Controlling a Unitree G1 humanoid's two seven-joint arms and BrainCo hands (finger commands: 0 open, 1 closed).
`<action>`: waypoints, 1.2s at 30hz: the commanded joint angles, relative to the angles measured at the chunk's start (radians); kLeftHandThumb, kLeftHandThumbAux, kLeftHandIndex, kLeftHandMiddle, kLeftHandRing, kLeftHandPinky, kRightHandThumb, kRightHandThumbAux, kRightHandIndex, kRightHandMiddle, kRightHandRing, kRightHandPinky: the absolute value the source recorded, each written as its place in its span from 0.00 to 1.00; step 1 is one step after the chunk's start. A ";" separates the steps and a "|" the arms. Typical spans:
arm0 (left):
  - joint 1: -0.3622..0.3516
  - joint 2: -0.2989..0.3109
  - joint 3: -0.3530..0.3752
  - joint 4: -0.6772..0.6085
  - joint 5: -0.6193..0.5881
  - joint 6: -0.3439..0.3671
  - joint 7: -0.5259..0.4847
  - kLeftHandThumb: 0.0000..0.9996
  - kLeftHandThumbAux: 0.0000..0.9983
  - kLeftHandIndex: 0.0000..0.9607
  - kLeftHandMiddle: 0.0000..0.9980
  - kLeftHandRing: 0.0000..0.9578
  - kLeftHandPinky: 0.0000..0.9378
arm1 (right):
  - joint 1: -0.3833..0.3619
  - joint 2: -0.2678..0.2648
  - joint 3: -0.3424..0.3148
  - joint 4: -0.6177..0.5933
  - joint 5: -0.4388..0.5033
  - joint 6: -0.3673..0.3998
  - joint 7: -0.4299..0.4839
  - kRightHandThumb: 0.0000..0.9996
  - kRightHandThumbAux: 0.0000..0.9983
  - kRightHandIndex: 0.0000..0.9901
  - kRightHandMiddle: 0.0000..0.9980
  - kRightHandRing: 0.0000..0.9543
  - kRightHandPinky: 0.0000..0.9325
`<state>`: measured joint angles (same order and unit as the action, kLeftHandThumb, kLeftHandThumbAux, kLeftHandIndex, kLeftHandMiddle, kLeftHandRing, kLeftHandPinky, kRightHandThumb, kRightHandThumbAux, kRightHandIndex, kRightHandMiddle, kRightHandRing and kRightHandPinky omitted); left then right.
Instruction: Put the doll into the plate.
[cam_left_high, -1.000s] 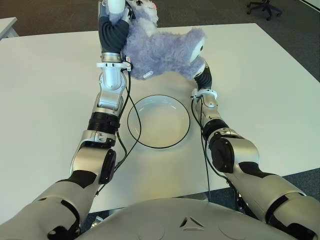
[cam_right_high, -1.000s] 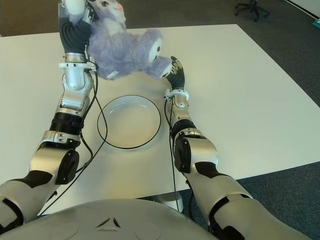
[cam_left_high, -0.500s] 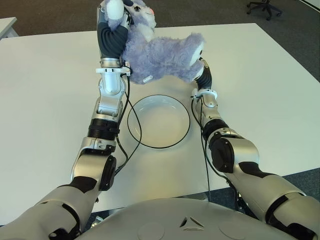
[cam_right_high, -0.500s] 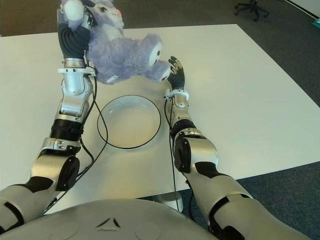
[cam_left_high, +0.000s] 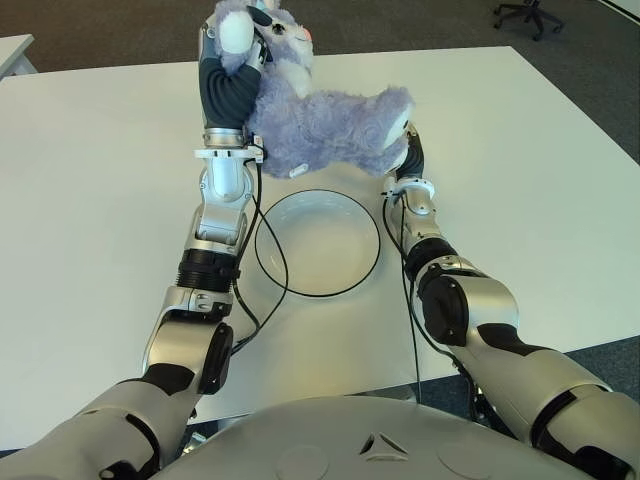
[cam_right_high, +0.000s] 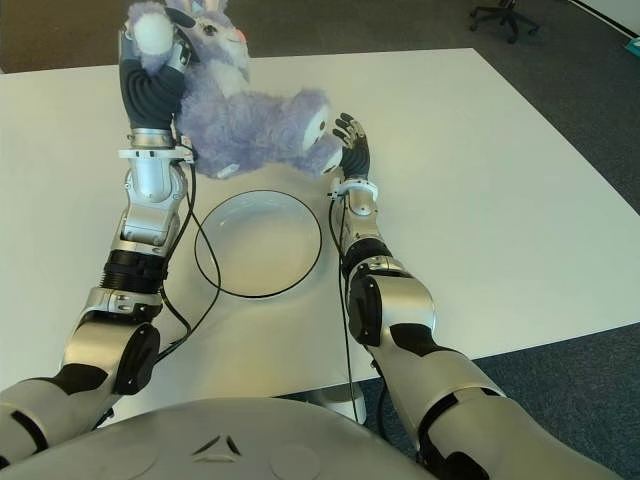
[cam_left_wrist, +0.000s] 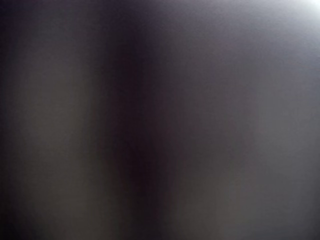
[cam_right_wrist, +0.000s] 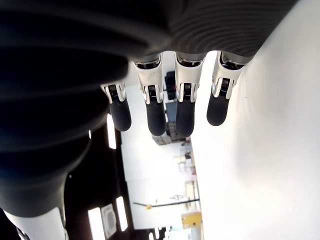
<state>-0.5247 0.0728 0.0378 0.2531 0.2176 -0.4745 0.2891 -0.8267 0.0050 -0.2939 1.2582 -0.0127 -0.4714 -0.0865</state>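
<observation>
A fluffy purple doll (cam_left_high: 330, 125) hangs in the air above the far rim of the white plate (cam_left_high: 262, 262), which has a dark edge and lies on the table between my arms. My left hand (cam_left_high: 238, 45) is raised and shut on the doll's upper body beside its head; the left wrist view is dark, covered by the plush. My right hand (cam_right_high: 350, 140) stands upright at the doll's foot, on its right side. Its fingers (cam_right_wrist: 156, 115) are spread and hold nothing.
The white table (cam_left_high: 100, 200) stretches wide on both sides of the plate. Black cables run along both forearms and one drapes over the plate's left rim. An office chair (cam_left_high: 525, 15) stands on the dark floor beyond the far right corner.
The doll's legs have swung slightly down, toward the plate. My right hand is still beside the foot with fingers spread.
</observation>
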 joint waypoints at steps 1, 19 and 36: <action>0.026 -0.009 -0.003 -0.014 0.008 -0.026 0.010 0.73 0.70 0.46 0.88 0.92 0.92 | 0.146 0.028 -0.013 0.092 0.014 0.085 -0.008 0.07 0.74 0.15 0.18 0.17 0.16; 0.083 -0.025 -0.034 -0.063 0.074 -0.026 0.025 0.73 0.70 0.46 0.87 0.91 0.91 | 0.147 0.027 -0.016 0.091 0.017 0.086 -0.007 0.07 0.74 0.17 0.18 0.17 0.16; 0.173 -0.043 -0.064 -0.144 -0.010 0.015 -0.074 0.73 0.70 0.46 0.84 0.89 0.91 | 0.150 0.028 -0.019 0.091 0.019 0.081 -0.004 0.08 0.73 0.20 0.19 0.17 0.16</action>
<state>-0.3775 0.0370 -0.0221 0.1273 0.2364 -0.4711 0.2392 -0.8266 0.0058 -0.2979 1.2582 -0.0107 -0.4714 -0.0872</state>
